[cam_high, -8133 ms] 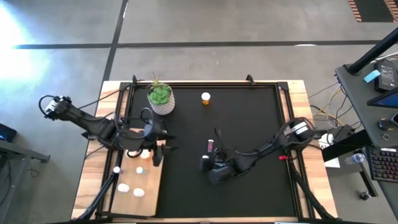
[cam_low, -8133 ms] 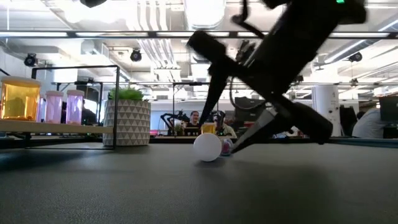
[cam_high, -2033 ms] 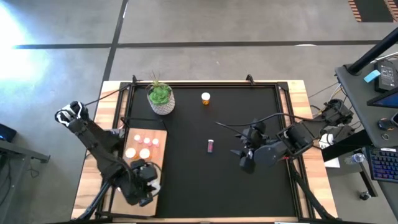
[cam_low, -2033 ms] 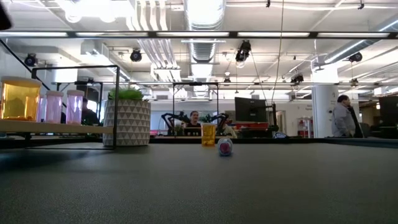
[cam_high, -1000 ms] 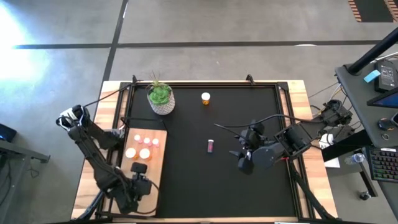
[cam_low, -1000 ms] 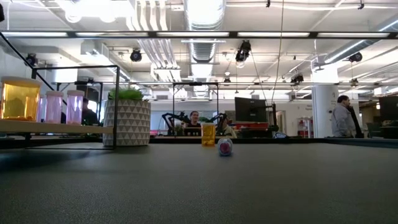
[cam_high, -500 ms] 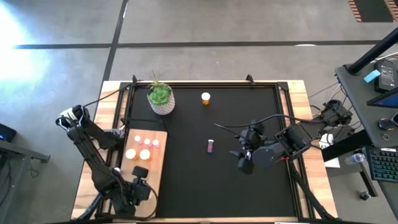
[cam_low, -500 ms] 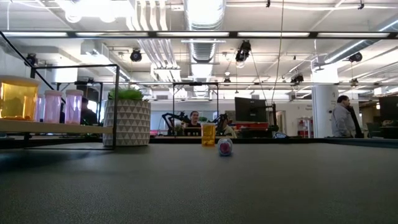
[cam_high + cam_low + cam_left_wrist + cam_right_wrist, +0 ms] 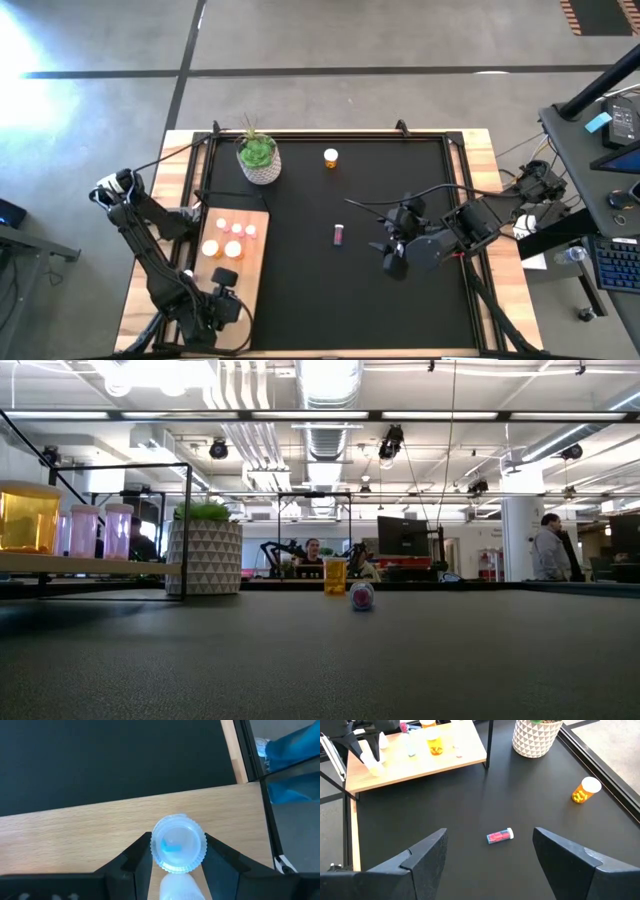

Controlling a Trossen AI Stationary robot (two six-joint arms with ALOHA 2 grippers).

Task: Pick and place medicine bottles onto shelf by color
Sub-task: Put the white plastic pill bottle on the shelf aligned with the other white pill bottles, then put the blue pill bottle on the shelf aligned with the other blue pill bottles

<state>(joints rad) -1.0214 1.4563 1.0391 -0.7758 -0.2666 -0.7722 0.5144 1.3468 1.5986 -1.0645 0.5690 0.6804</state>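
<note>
Wooden shelf (image 9: 75, 832), clear bottle (image 9: 178, 845) between left pincer (image 9: 177, 851) fingers

Two dark fingers (image 9: 427, 857) of the right end effector (image 9: 490, 855) are seen spread wide above a black mat (image 9: 470, 805). A pink bottle (image 9: 499, 835) lies between them; an orange bottle (image 9: 584, 789), patterned pot (image 9: 536, 737) and wooden shelf (image 9: 415, 762) sit beyond.

Black mat (image 9: 400, 300) with plant pot (image 9: 259, 160), shelf (image 9: 250, 290), two bottles (image 9: 331, 157).

Orange bottle (image 9: 330, 157) stands upright on the mat; pink bottle (image 9: 339, 234) lies flat; others stand on the shelf (image 9: 252, 285).
</note>
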